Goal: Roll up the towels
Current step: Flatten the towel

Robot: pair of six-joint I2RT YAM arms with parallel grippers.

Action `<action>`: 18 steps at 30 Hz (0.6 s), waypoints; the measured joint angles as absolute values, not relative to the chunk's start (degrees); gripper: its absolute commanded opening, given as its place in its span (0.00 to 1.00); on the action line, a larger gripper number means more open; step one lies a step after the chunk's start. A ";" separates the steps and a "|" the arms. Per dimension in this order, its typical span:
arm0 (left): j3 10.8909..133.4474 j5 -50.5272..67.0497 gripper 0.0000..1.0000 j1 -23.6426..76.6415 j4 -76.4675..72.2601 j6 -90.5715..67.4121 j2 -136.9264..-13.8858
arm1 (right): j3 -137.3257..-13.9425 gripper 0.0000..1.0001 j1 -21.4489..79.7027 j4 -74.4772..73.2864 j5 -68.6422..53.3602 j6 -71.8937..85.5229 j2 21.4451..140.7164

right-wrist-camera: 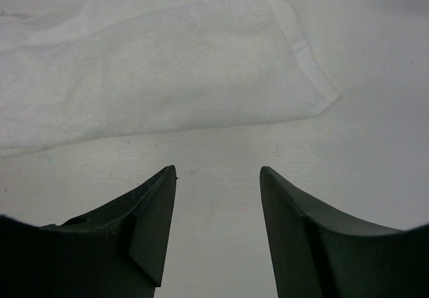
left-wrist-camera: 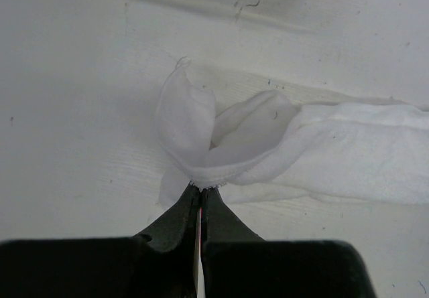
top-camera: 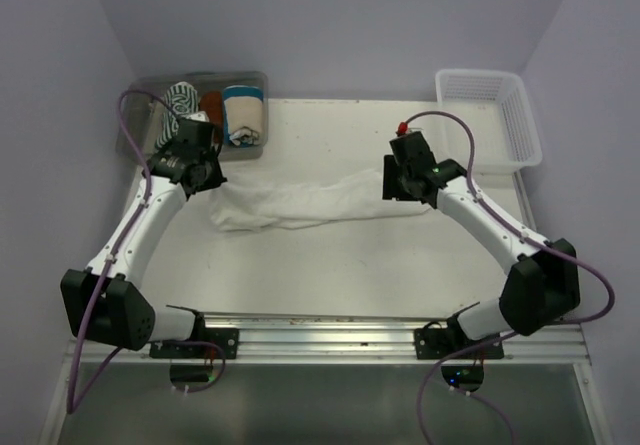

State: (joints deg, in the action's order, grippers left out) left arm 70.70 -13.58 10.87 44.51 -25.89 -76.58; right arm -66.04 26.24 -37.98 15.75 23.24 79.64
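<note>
Clearly the rolling of the plain white cloth towel [top-camera: 300, 205] has hardly begun: it lies stretched out in a long, crumpled band across the middle of the white table [top-camera: 330, 275], between the two arms, and no part of it is wound up. The left gripper [left-wrist-camera: 201, 187] is closed tight on the left end of this towel, its jaws pinching the hemmed edge so that the cloth bunches up in soft folds just beyond the tips. The right gripper [right-wrist-camera: 218, 174] is open with nothing between its jaws; it hangs over bare table just beside the right end of the towel, near its corner, without touching it. The dark green-and-white striped towel [top-camera: 182, 100] sits as a compact bundle in the clear plastic bin [top-camera: 145, 90] at the far left corner, so I judge it as already done, though how neatly it is rolled I cannot tell. What remains, as I read it, is to take the other end, flatten the white towel, roll it along its length, and put it away.
</note>
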 measured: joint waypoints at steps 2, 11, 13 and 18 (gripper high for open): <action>69.80 -13.26 0.00 10.87 44.69 -25.89 -76.82 | -68.31 0.56 26.24 -37.17 15.68 22.98 84.53; 68.53 -12.03 0.00 10.87 45.08 -25.89 -76.93 | -87.20 0.54 26.22 -36.03 17.28 21.74 110.61; 68.53 -11.88 0.00 10.87 45.10 -25.87 -76.44 | -90.30 0.52 25.96 -35.81 17.10 21.76 114.45; 68.53 -11.55 0.00 10.90 45.25 -25.87 -75.66 | -95.04 0.52 24.73 -35.99 17.02 21.78 120.51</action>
State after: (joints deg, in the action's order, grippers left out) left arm 68.53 -11.55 10.90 45.25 -25.87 -75.66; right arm -95.04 24.73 -35.99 17.02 21.78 120.51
